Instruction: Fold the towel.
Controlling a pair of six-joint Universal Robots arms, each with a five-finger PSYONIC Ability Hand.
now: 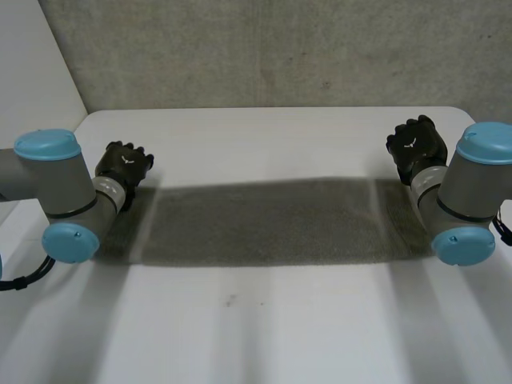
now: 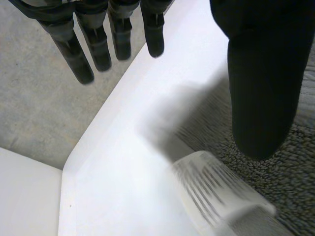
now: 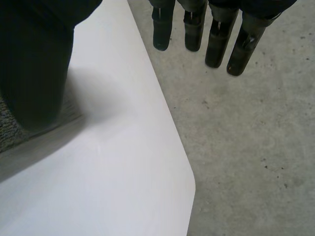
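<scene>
A dark grey towel [image 1: 272,220] lies as a long band across the white table [image 1: 264,136], spanning the stretch between my two hands. My left hand [image 1: 124,166] hovers at the towel's left end. In the left wrist view its fingers [image 2: 98,44] are straight and spread from the thumb, holding nothing, and the towel [image 2: 275,172] with a white printed label lies below the thumb. My right hand [image 1: 416,144] is above the towel's right end. Its fingers [image 3: 216,29] are straight too, with the towel [image 3: 12,132] under the thumb.
The table's far edge and rounded corner [image 3: 182,167] lie just beyond my fingertips, with grey concrete floor [image 1: 280,48] past them. A white panel [image 1: 32,64] stands at the far left. Bare tabletop [image 1: 256,320] stretches in front of the towel.
</scene>
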